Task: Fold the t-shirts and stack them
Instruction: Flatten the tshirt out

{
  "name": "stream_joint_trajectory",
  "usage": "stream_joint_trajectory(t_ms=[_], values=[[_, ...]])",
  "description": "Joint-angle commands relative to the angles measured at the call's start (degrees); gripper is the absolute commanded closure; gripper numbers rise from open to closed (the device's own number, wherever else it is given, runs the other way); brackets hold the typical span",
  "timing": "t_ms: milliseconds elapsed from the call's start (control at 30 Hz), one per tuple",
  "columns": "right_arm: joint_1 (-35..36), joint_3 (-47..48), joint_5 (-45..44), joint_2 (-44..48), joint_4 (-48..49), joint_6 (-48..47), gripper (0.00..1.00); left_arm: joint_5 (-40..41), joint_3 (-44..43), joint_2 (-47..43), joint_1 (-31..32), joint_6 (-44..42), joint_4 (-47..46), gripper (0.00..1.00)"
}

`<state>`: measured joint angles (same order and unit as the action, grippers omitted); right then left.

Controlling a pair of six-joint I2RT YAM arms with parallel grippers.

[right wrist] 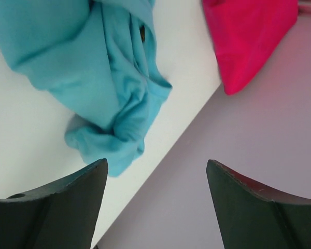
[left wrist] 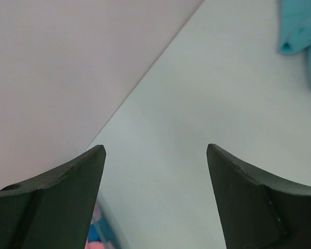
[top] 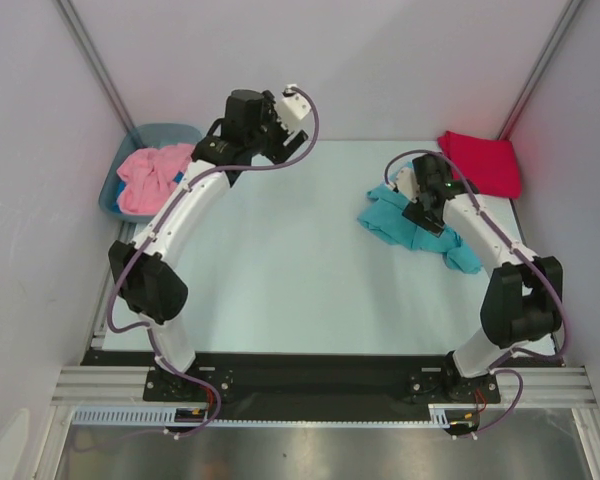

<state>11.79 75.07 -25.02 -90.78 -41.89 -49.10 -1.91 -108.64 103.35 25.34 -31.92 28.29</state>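
As the turquoise t-shirt (top: 410, 222) lies crumpled right of centre on the table (top: 280, 270), just below the right gripper (right wrist: 155, 165), the right arm is judged the nearer. The left gripper (left wrist: 155, 150) is held over the far-left area, well apart from it. Both pairs of jaws are seen wide, with nothing held. The bundle's long axis runs diagonally, from mid-table toward the near right. Counted: three shirts. One is turquoise, one red t-shirt (top: 482, 160) is folded at the far-right corner, and one pink t-shirt (top: 150, 178) is bunched in the tub (top: 170, 132).
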Motion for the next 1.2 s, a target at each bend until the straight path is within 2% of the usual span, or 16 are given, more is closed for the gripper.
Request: stream_joint_trajectory(t_ms=[0,33,133,200,333,467,633,800,933,1000,1167], values=[[1.48,4.55,-0.82,-2.02,3.56,3.48,0.17,-13.00,0.45,1.58,1.73,0.02,0.53,0.15],[1.65,4.82,-0.91,-2.81,4.00,3.75,0.17,-16.94,0.19,3.42,2.34,0.45,0.62,0.15],[1.66,4.91,-2.14,-3.43,7.07,3.84,0.17,-21.28,-4.28,8.25,4.27,-0.85,3.95,0.15],[1.04,5.00,-3.89,-3.70,9.88,3.05,0.17,-23.39,-8.16,13.18,5.15,-1.30,6.85,0.16],[-1.85,8.41,-8.11,-5.37,14.99,1.02,0.16,-26.82,-9.57,17.32,7.87,-4.01,7.92,0.14],[-6.51,15.26,-7.77,-7.74,14.03,4.09,0.16,-30.78,-9.31,19.95,9.11,-4.64,7.65,0.11],[-9.24,15.90,-6.01,-6.69,13.33,4.10,0.16,-34.21,-10.45,23.82,10.07,-1.13,7.39,0.12],[-10.47,15.46,-4.70,-5.81,13.15,4.19,0.16,-32.02,-12.91,28.21,11.92,0.89,5.37,0.16],[-11.00,15.37,-3.64,-4.93,12.36,5.50,0.16,-26.58,-16.07,32.87,13.76,1.07,4.75,0.18],[-11.09,15.11,-3.29,-4.58,12.18,6.12,0.16,-21.39,-18.62,35.68,14.29,1.86,4.40,0.18],[-11.18,14.41,-2.59,-3.53,12.01,8.49,0.17,-18.49,-20.91,38.41,14.65,2.65,4.67,0.19]])
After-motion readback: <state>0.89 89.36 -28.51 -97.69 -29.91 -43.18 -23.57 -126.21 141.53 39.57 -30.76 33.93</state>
